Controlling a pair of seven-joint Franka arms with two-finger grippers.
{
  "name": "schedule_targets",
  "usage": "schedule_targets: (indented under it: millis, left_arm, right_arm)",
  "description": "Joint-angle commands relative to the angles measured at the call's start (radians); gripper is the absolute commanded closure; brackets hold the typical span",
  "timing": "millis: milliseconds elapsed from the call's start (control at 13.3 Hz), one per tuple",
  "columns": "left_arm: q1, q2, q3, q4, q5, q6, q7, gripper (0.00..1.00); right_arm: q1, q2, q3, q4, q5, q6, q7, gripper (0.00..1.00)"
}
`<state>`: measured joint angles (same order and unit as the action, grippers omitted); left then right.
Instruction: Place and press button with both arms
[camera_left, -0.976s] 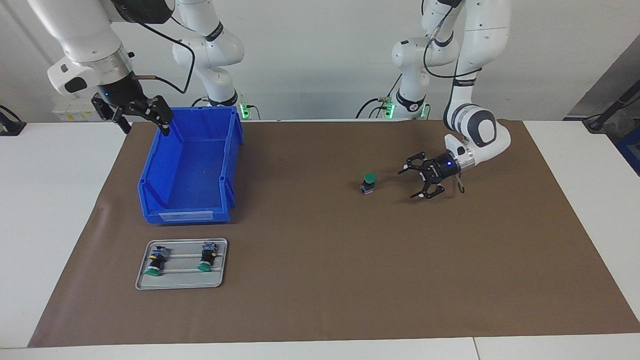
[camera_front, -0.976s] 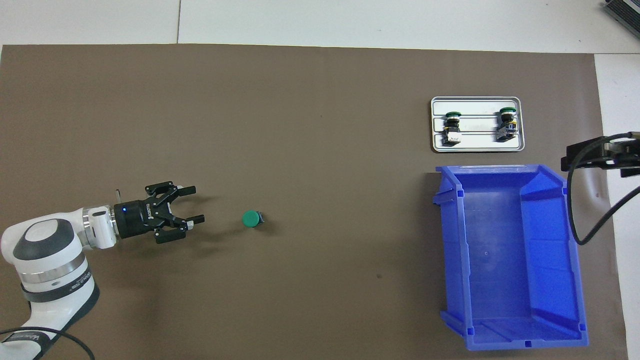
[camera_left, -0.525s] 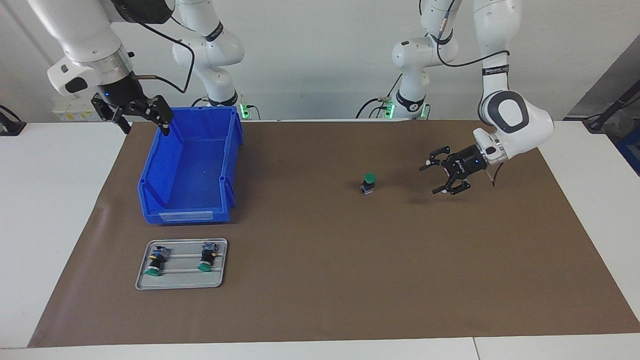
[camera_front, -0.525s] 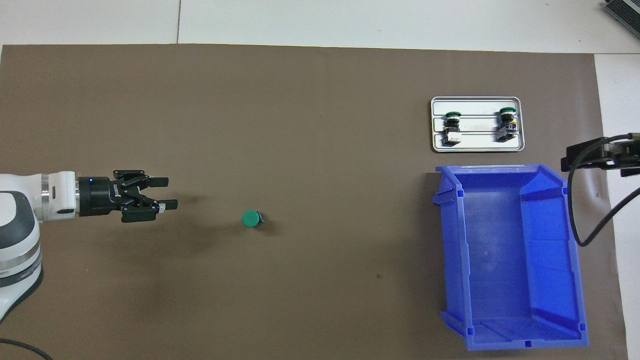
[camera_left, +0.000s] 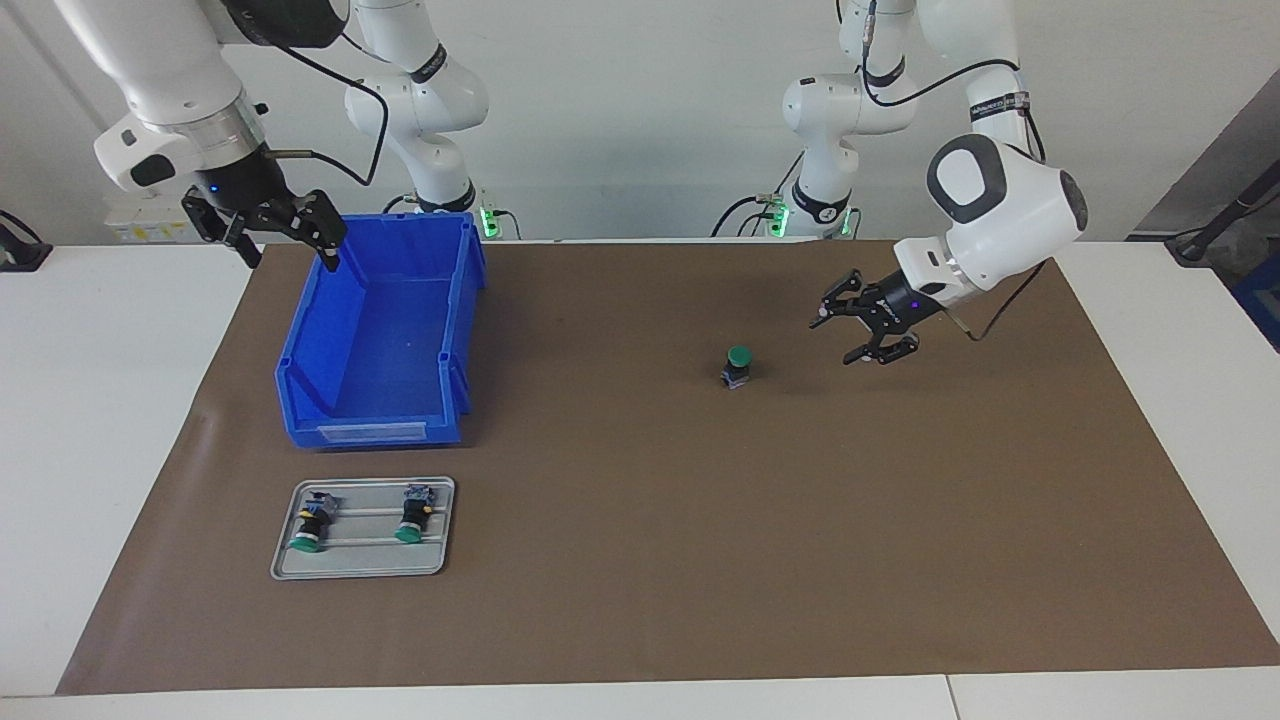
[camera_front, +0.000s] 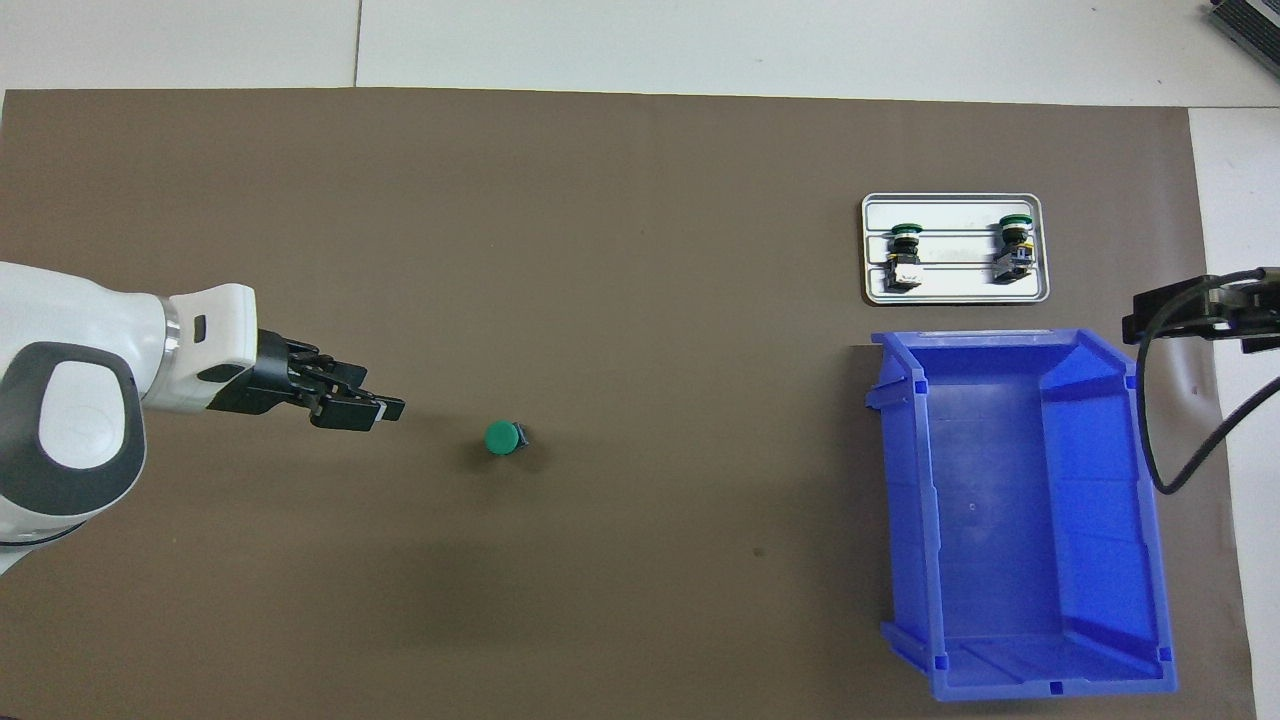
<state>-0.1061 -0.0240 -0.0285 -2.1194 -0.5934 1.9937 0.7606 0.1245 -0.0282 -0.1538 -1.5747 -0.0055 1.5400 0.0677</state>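
The button (camera_left: 738, 365) stands upright on the brown mat, green cap up, near the middle of the table; it also shows in the overhead view (camera_front: 502, 438). My left gripper (camera_left: 836, 340) is open and empty. It hangs a little above the mat beside the button, toward the left arm's end of the table, with a clear gap between them; it shows in the overhead view too (camera_front: 385, 406). My right gripper (camera_left: 288, 252) is open and empty, and waits raised over the blue bin's end farthest from the robots.
An empty blue bin (camera_left: 455, 300) (camera_front: 905, 500) sits toward the right arm's end. Farther from the robots than the bin, a grey tray (camera_left: 362, 560) (camera_front: 955, 285) holds two more green-capped buttons (camera_left: 312, 522) (camera_left: 413, 513) lying on their sides.
My left gripper drew back from the button, rose and turned at the wrist, then swung back toward it at a greater height. The button and the right arm have not moved.
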Motion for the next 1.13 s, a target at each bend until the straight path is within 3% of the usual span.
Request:
schedule_targets:
  millis: [0,75,150,375,1051]
  left_arm:
    - [-0.13,0.001,0.01,0.003,0.174,0.098,-0.2,0.63]
    - [-0.171,0.002,0.01,-0.001,0.243,0.124,-0.272,0.92]
    - [-0.208,0.002,0.01,-0.005,0.301,0.135,-0.346,1.0]
    - [-0.303,-0.005,0.01,-0.052,0.441,0.216,-0.446,1.0]
    - [-0.42,0.015,0.01,-0.187,0.507,0.385,-0.587,1.0]
  right_arm:
    - [-0.013,-0.024,0.003,-0.03,0.007,0.017,-0.026,0.0]
    - [-0.011,-0.024,0.003,-0.03,0.007,0.017,-0.026,0.0]
    - [-0.011,-0.024,0.002,-0.03,0.007,0.017,-0.026,0.0]
    - [-0.013,-0.024,0.002,-0.03,0.009,0.017,-0.026,0.0]
    - [-0.013,-0.024,0.0,-0.03,0.007,0.017,-0.029,0.0]
